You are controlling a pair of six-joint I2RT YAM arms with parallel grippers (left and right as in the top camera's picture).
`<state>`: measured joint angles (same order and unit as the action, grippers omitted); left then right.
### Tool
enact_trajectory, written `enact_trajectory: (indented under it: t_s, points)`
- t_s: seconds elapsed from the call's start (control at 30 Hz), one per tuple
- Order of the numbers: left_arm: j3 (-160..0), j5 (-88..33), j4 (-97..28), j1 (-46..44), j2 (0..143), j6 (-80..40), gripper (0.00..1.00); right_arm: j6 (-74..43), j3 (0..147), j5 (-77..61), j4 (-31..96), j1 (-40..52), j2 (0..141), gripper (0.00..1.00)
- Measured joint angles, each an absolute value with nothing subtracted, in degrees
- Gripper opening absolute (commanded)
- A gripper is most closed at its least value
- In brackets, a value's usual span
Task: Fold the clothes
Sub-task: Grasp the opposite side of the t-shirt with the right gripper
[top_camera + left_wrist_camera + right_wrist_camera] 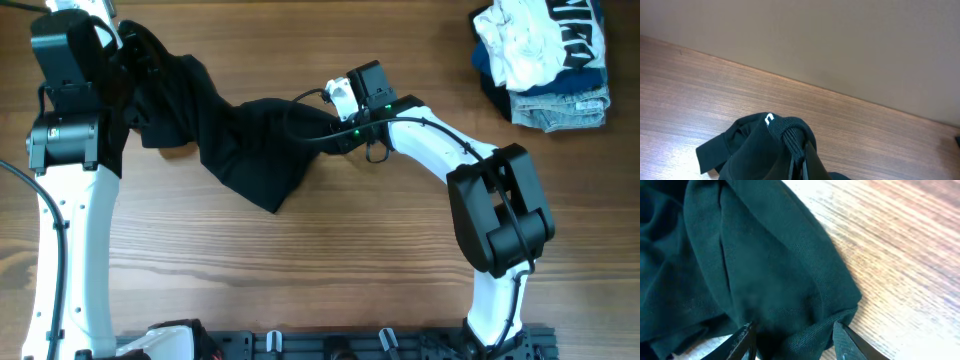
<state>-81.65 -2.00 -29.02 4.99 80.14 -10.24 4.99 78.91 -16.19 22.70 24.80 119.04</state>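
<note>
1. A black garment (240, 140) lies bunched across the wooden tabletop (330, 260), stretched between the two arms.
2. The right end effector (792, 340) sits at the garment's right edge, fingers spread around a fold of the cloth.
3. At the garment's far-left end, the left end effector (125, 50) is buried in cloth; it is closed.
4. Well to the garment's right, a clothes pile (545, 60) sits in the far corner.

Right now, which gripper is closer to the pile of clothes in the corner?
Right. The right gripper sits mid-table at the black garment, well left of the clothes pile; the left gripper is at the table's far side.
</note>
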Motion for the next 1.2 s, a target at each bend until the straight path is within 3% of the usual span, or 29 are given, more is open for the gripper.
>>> enact_trajectory:
  t_s: [0.3, 0.37, 0.47, 0.57, 0.63, 0.8, 0.93, 1.2]
  points:
    - [-81.65, -2.00, -29.17, 4.99, 80.14, -10.24, 0.04, 4.99, 78.91, -19.09, 25.61, 24.82, 119.04, 0.51]
    - [-81.65, -2.00, -29.17, 4.99, 80.14, -10.24, 0.04, 4.93, 78.91, -18.96, 25.56, 24.82, 119.07, 0.60]
    - [-81.65, -1.98, -29.69, 4.99, 80.14, -10.24, 0.04, 4.10, 79.00, -16.91, 24.45, 24.82, 120.70, 0.59]
    - [-81.65, -1.93, -29.85, 4.99, 80.14, -10.24, 0.04, 2.94, 80.44, -15.14, 23.22, 24.80, 121.82, 0.19]
    - [-81.65, -1.78, -29.82, 4.99, 80.14, -10.24, 0.04, 2.13, 80.53, -14.26, 23.07, 24.69, 122.17, 0.04]
    - [-81.65, -0.84, -29.85, 4.99, 80.14, -10.24, 0.04, -0.21, 81.84, -14.04, 26.24, 23.40, 122.39, 0.04]
    - [-81.65, -0.69, -31.24, 4.99, 80.14, -10.24, 0.04, -1.58, 89.23, -13.87, 31.55, 16.27, 122.41, 0.04]
    - [-81.65, -3.11, -46.06, 4.99, 80.14, -10.24, 0.04, -2.42, 97.62, -18.17, 19.97, 2.31, 122.41, 0.06]
